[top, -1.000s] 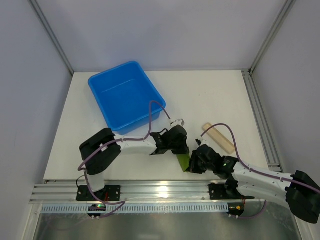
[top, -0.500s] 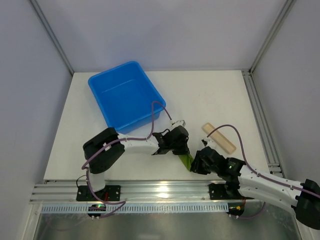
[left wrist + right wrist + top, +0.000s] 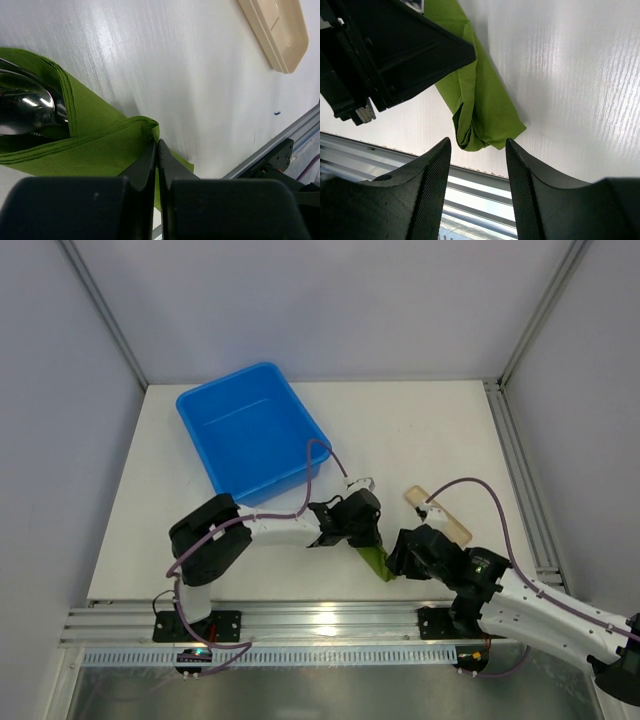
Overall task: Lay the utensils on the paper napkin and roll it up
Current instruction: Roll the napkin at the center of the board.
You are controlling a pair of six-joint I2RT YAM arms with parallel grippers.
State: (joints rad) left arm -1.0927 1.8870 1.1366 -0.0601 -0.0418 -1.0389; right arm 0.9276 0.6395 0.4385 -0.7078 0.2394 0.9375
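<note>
Right pincer (image 3: 477, 146) has opened off the green napkin (image 3: 485, 100).

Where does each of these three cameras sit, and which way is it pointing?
Top external: high behind the arms, looking down on the table, the blue bin and both arms.
Left wrist: on the left arm, looking along the shut left end effector, which pinches the green napkin folded over a spoon.
Right wrist: on the right arm, looking down between the fingers of the open right end effector at the napkin's end.
Shared: both wrist views show the napkin.
</note>
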